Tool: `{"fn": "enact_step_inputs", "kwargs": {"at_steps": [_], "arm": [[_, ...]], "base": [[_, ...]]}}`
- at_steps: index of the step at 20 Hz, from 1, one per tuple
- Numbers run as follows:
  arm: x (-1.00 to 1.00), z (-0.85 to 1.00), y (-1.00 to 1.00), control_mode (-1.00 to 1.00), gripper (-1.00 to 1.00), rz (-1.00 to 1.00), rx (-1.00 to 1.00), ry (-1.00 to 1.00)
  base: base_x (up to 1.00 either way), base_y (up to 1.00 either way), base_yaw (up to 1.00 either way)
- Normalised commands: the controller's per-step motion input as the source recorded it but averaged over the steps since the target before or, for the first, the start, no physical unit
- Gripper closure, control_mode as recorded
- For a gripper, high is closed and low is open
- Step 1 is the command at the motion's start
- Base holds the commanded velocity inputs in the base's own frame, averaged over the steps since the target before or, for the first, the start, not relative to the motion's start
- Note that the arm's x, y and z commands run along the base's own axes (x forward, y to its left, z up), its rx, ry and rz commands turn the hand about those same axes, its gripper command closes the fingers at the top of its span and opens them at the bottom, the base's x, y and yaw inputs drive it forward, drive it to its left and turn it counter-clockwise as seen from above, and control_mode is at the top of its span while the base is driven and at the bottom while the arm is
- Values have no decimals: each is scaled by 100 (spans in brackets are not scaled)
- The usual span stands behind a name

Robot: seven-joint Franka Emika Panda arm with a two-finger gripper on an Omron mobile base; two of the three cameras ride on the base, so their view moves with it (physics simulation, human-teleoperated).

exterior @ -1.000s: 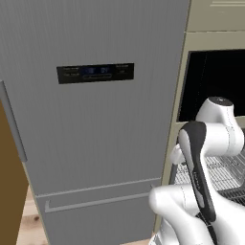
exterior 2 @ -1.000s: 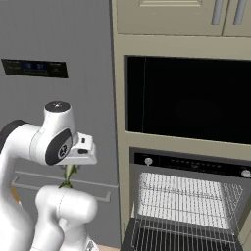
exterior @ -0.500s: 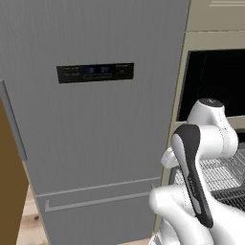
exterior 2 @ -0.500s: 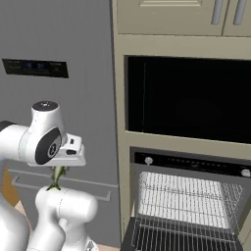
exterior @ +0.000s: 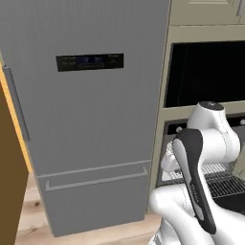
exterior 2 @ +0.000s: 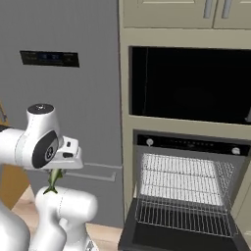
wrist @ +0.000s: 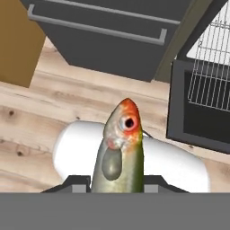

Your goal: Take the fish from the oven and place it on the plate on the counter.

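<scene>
Grip: my gripper (exterior 2: 55, 172) is clamped on the fish (wrist: 117, 152), head pointing away from my hand.
Change: I've swung further from the oven (exterior 2: 184, 196), toward nine o'clock, in front of the fridge (exterior: 91, 119); extraction looks done, carrying underway.
Hidden: plate and counter out of frame; fingertips mostly masked by the fish.

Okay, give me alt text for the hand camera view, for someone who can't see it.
A greenish-yellow fish with an orange-red snout is held in the gripper, head pointing away from the camera, above a wooden floor. Beyond it are the grey fridge's bottom drawer and the open oven with its wire rack.
</scene>
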Motion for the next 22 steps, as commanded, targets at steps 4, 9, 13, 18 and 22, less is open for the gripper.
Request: {"fn": "enact_step_inputs", "kwargs": {"at_steps": [4,9,13,18,22], "arm": [[0,0,0,100,100,0,0,0],[0,0,0,100,100,0,0,0],[0,0,0,100,100,0,0,0],[0,0,0,100,100,0,0,0],[0,0,0,100,100,0,0,0]], "base": [[-2,-3,-24],[40,33,-56],[17,19,-96],[0,0,-98],[0,0,-98]]}}
